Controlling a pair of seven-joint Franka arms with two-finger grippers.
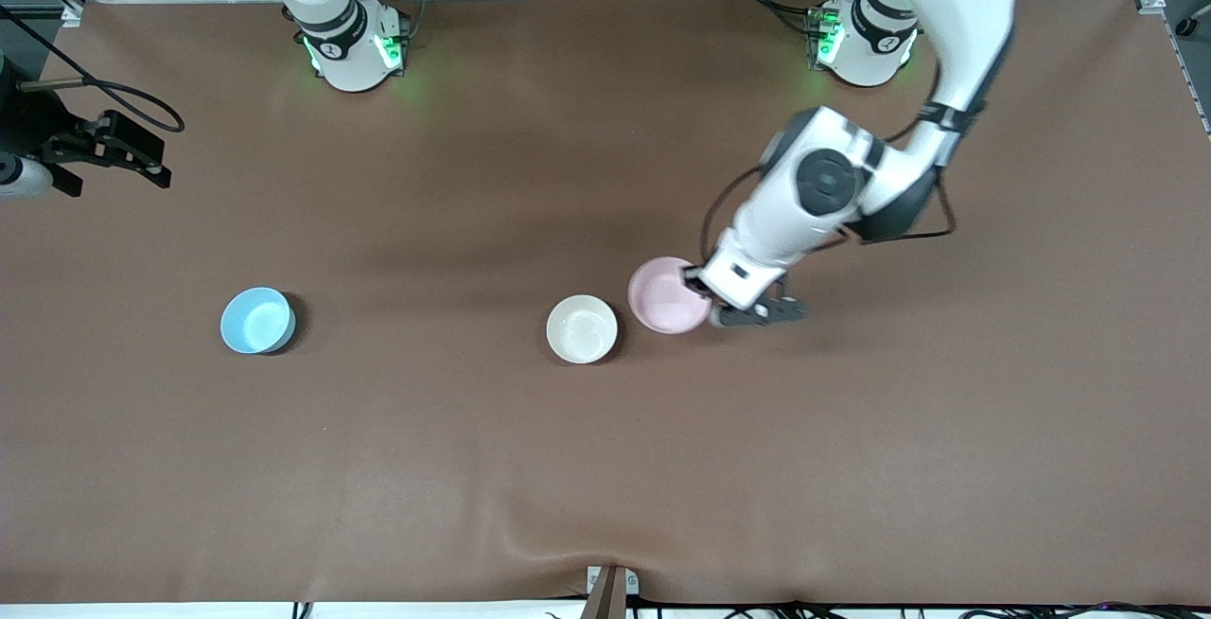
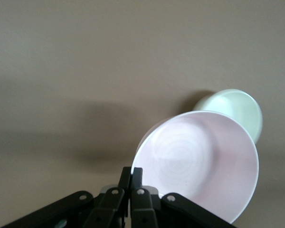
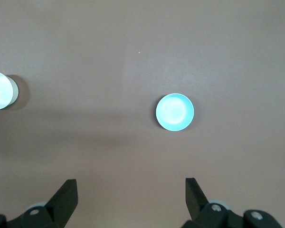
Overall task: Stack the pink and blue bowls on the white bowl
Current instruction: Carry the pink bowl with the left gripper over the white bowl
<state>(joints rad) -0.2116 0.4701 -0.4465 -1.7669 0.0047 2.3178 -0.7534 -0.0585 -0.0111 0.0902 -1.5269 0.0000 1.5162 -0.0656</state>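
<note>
pink bowl point(image 1: 668, 293): tilted up off the table, just beside the white bowl point(image 1: 582, 328), rim-held so it can drop in

left claw point(image 2: 131, 176): pinching the pink rim

right claw point(image 3: 131, 199): spread wide, waiting high over the table

blue bowl point(image 1: 257, 320): toward the right arm's end, untouched

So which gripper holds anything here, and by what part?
The left gripper is shut on the pale pink plastic bowl, pinching its rim. The right gripper is open, holding nothing.

Pink bowl point(image 1: 667, 293) just beside white bowl point(image 1: 582, 328)
</note>
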